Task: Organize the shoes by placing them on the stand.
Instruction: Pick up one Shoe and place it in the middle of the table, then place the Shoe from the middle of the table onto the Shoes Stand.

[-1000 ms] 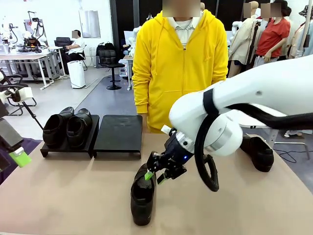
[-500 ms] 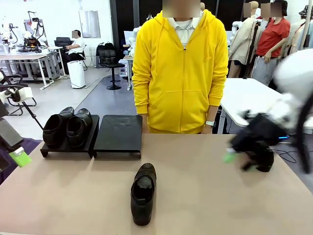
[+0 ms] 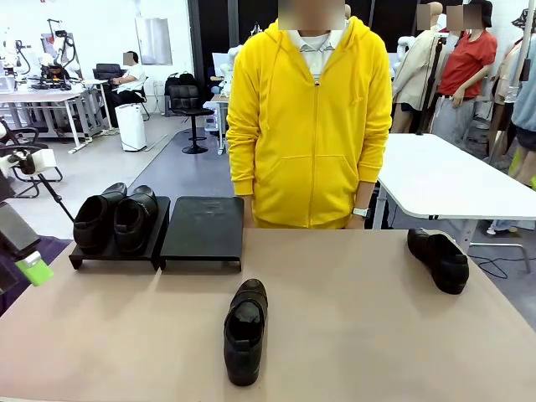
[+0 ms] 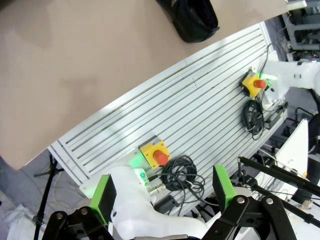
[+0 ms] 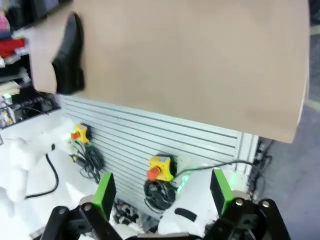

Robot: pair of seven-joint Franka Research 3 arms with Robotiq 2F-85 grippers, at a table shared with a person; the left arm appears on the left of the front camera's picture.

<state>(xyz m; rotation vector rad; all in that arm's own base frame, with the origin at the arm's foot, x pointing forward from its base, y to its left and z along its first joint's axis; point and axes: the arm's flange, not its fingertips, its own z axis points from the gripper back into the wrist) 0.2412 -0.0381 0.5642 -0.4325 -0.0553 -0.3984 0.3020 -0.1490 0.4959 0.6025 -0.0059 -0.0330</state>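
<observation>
The left gripper (image 4: 162, 190) hangs far on the robot's side of the stand (image 3: 203, 224), with its green pads wide apart and nothing between them. The right gripper (image 5: 162, 192) is in the same state: jaws apart, empty, and also well back from the stand.

The near shoe (image 3: 244, 331) lies on the table (image 3: 377, 352) in front of the stand's right half, on the robot's side of it and apart from it. It is upright on its sole and lies lengthwise toward the stand. The far shoe (image 3: 438, 260) lies well to the right of the stand, about level with its front edge. Its toe seems to point to the far left, though at this distance I cannot be sure.

The right half of the stand is bare. On the left half two shoes (image 3: 136, 218) sit side by side, touching or nearly so. Behind the stand a person (image 3: 310, 126) in a yellow hoodie stands at the far side.

I judge that such a shoe is not heavy and is stiff at the sole and heel, but softer over the top. The glossy leather will probably be slippery under the pads. A good hold, in my opinion, is at the heel end, with one finger inside the opening and one outside on the wall. This leaves the toe free to be laid down on the slope.
</observation>
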